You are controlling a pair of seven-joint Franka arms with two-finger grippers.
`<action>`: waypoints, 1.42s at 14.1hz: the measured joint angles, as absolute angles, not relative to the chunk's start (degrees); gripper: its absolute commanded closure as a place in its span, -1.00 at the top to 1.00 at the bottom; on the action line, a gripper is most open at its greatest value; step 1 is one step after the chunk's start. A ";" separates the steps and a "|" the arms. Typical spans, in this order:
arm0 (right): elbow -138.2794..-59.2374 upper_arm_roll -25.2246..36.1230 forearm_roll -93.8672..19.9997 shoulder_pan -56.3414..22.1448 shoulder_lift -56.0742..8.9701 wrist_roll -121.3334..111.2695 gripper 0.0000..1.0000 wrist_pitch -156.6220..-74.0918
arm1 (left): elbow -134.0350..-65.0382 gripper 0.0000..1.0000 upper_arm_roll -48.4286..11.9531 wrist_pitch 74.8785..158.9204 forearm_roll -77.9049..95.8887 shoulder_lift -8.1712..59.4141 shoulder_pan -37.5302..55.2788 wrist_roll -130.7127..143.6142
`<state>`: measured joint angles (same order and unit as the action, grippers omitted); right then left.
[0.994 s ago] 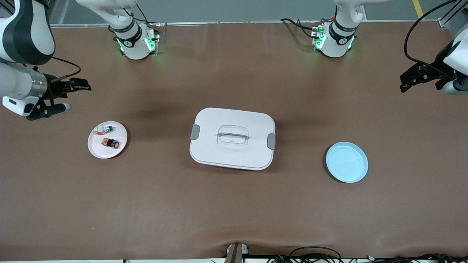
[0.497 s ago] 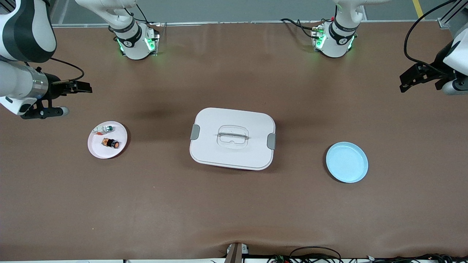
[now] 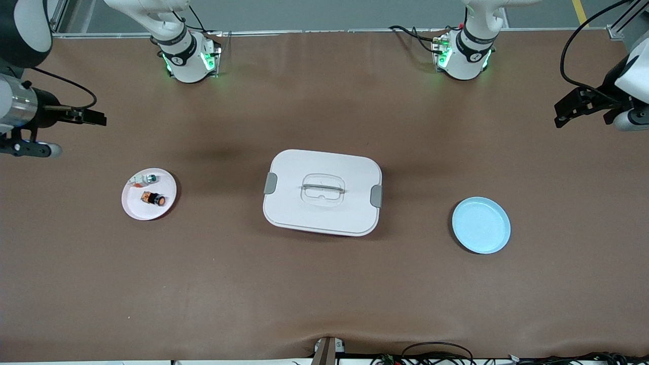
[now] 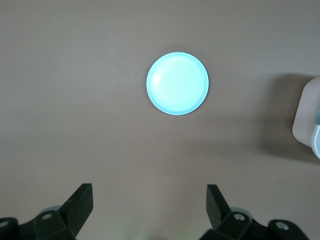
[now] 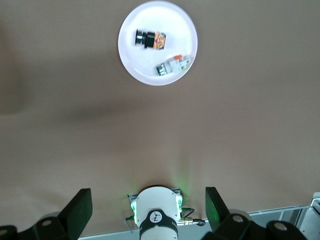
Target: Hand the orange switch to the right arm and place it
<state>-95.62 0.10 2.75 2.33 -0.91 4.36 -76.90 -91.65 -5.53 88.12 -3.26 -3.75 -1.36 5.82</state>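
The orange switch [image 3: 153, 198], a stubby black cylinder with an orange end, lies on its side on a small white plate [image 3: 137, 207] toward the right arm's end of the table. The right wrist view shows the switch [image 5: 150, 39] on that plate [image 5: 145, 67] from high above. My right gripper [image 3: 97, 120] hangs open and empty over bare table beside the plate, and its own view shows the right gripper [image 5: 148, 207] with jaws wide apart. My left gripper [image 3: 562, 115] waits open over the table's other end; the left gripper [image 4: 149, 202] holds nothing.
A white-and-green part [image 3: 143, 178] shares the white plate. A white lidded box [image 3: 322, 192] with grey clips sits mid-table. An empty light-blue plate [image 3: 481, 225] lies toward the left arm's end. Both arm bases [image 3: 186, 58] stand along the table's back edge.
The right arm's hand has drawn away from the white plate toward its end of the table. The left arm, switch and plates have not moved.
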 measured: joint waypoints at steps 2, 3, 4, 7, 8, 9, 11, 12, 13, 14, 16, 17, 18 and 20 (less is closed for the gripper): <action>-93.07 0.37 2.84 2.42 -1.14 4.38 1.00 -75.57 | -91.64 1.00 -5.55 88.12 -3.26 -3.95 -1.30 5.82; -92.33 0.46 2.84 2.58 -1.21 4.38 1.00 -74.00 | -91.64 1.00 -5.57 88.12 -3.26 -4.10 -1.28 5.82; -92.01 0.51 2.84 2.86 -1.26 4.29 1.00 -72.99 | -91.64 1.00 -5.59 88.12 -3.26 -4.25 -1.27 5.82; -91.88 0.50 2.51 3.25 -1.40 3.82 1.00 -72.43 | -91.64 1.00 -5.60 88.11 -3.26 -4.40 -1.27 5.82; -91.83 0.47 1.92 3.25 -1.40 3.82 1.00 -72.81 | -91.64 1.00 -5.60 88.11 -3.26 -4.40 -1.27 5.82; -91.79 0.47 0.99 3.30 -1.40 3.82 1.00 -73.61 | -91.65 1.00 -5.60 88.11 -3.26 -4.40 -1.27 5.82; -91.74 0.48 0.10 3.46 -1.39 3.77 1.00 -74.86 | -91.65 1.00 -5.61 88.11 -3.26 -4.40 -1.26 5.82; -91.68 0.47 0.00 3.46 -1.32 3.71 1.00 -75.50 | -91.65 1.00 -5.61 88.11 -3.26 -4.40 -1.25 5.82; -91.66 0.42 -0.06 3.46 -1.08 3.66 1.00 -76.19 | -91.66 1.00 -5.61 88.11 -3.26 -4.40 -1.25 5.82; -91.75 0.34 -0.12 3.46 -0.59 3.63 1.00 -76.96 | -91.68 1.00 -5.61 88.11 -3.26 -4.40 -1.25 5.82; -93.01 0.13 -0.23 3.42 1.28 3.53 1.00 -78.68 | -91.76 1.00 -5.61 88.12 -3.26 -4.40 -1.24 5.82; -93.86 0.01 -0.25 3.40 2.33 3.45 1.00 -79.23 | -91.77 1.00 -5.61 88.12 -3.26 -4.40 -1.22 5.82; -94.52 -0.05 -0.27 3.40 3.16 3.09 1.00 -79.53 | -91.78 1.00 -5.61 88.12 -3.26 -4.40 -1.19 5.82; -95.05 -0.02 -0.28 3.41 4.28 1.17 1.00 -80.50 | -91.79 1.00 -5.62 88.14 -3.26 -4.40 -1.14 5.82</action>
